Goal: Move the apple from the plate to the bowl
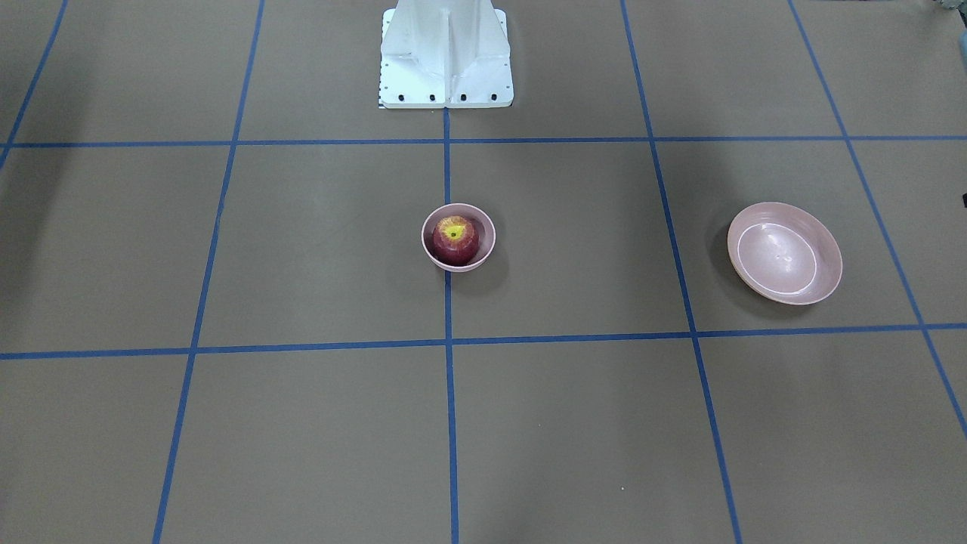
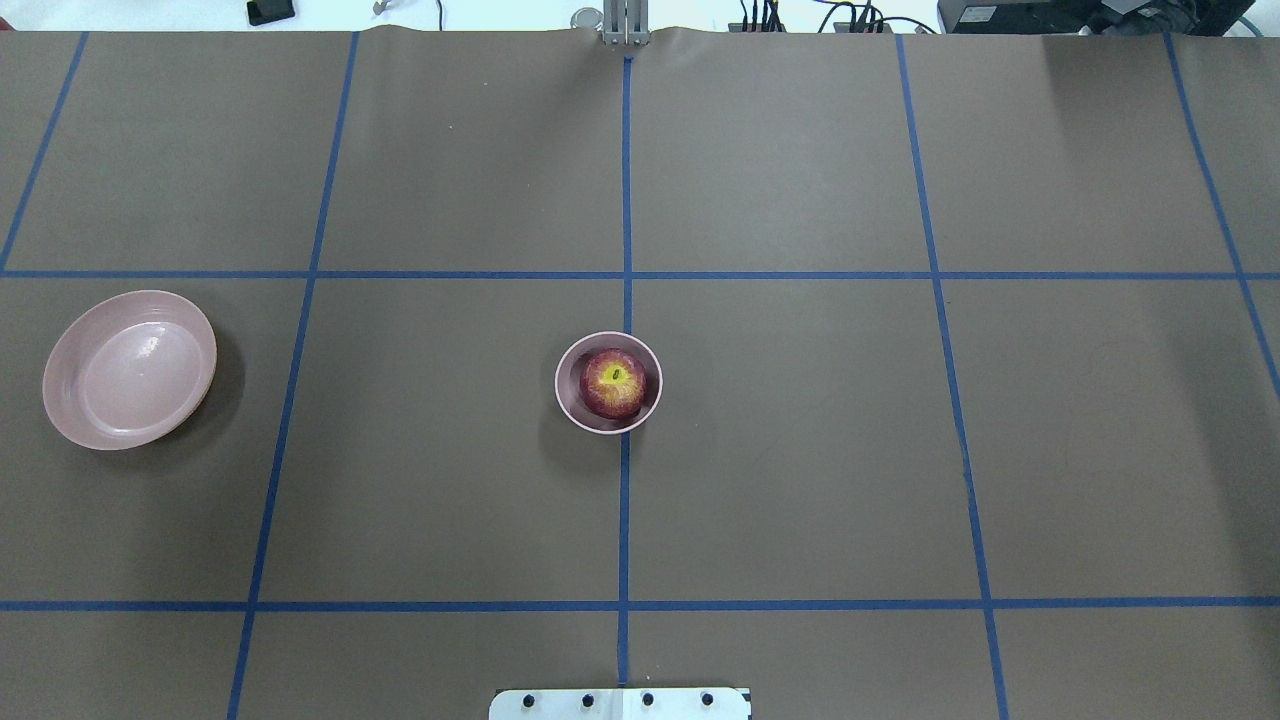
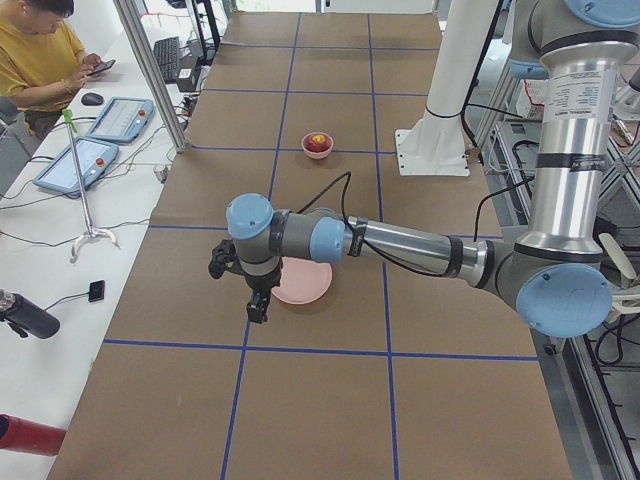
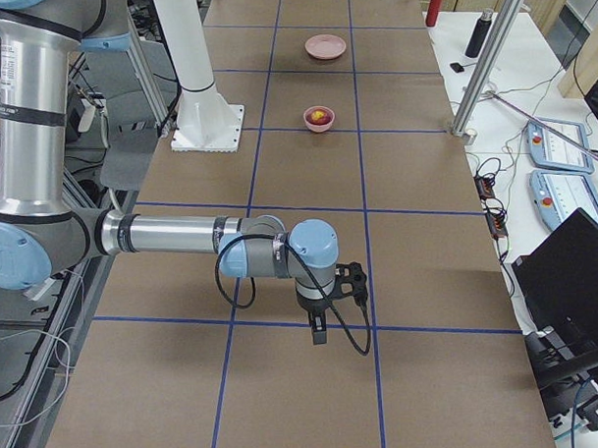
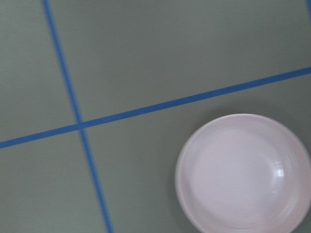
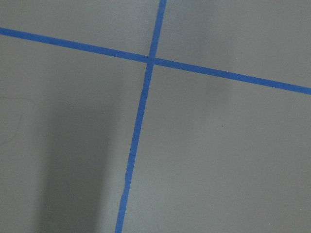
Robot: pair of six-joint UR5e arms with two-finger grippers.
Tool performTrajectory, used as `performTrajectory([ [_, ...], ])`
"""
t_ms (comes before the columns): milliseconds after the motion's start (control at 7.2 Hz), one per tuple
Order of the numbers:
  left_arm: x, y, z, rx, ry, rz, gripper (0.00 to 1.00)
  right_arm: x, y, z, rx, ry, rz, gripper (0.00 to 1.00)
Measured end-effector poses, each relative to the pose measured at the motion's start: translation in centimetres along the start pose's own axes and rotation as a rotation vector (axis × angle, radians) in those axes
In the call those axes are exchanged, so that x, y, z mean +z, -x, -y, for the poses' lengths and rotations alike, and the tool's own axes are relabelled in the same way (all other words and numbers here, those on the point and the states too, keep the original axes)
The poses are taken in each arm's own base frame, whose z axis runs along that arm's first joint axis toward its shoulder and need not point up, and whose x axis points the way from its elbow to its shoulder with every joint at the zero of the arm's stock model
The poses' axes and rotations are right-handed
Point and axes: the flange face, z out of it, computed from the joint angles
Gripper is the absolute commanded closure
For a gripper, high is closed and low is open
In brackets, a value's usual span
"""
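The dark-red apple [image 1: 455,240] with its yellow stem patch sits inside the small deep pink bowl [image 1: 429,251] at the table's middle; both also show in the overhead view, the apple [image 2: 613,382] in the bowl [image 2: 572,405]. The wide shallow pink plate [image 2: 130,368] lies empty on my left side and also shows in the left wrist view [image 5: 245,172]. My left gripper [image 3: 258,306] hangs above the table beside the plate [image 3: 305,286]; I cannot tell if it is open or shut. My right gripper [image 4: 318,331] hangs far from the bowl [image 4: 319,118]; its state is unclear.
The white robot mount [image 1: 446,60] stands at the table's robot side. An operator [image 3: 40,60] sits beside the table with control tablets [image 3: 75,162]. A metal post [image 4: 485,60] and bottles [image 4: 432,3] stand at the far edge. Blue tape lines grid the brown tabletop.
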Motion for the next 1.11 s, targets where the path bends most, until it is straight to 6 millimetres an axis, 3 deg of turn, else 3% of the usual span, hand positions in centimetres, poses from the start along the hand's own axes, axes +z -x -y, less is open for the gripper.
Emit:
performTrajectory([
  [139, -0.1, 3.6, -1.8, -0.049, -0.001, -0.001, 0.02, 0.0, -0.4, -0.2, 0.013, -0.001, 0.001, 0.0],
  [278, -0.1, 5.1, -3.5, -0.078, -0.004, -0.008, 0.02, 0.0, -0.5, -0.3, 0.017, -0.002, 0.007, 0.0],
  [556, -1.2, 4.3, -4.8, -0.071, -0.034, -0.027, 0.02, 0.0, -0.3, -0.4, 0.02, -0.005, 0.03, 0.0],
  [1111, -3.0, 2.6, -4.3, 0.026, -0.127, -0.013, 0.02, 0.0, -0.3, -0.4, 0.021, -0.006, 0.036, 0.0],
])
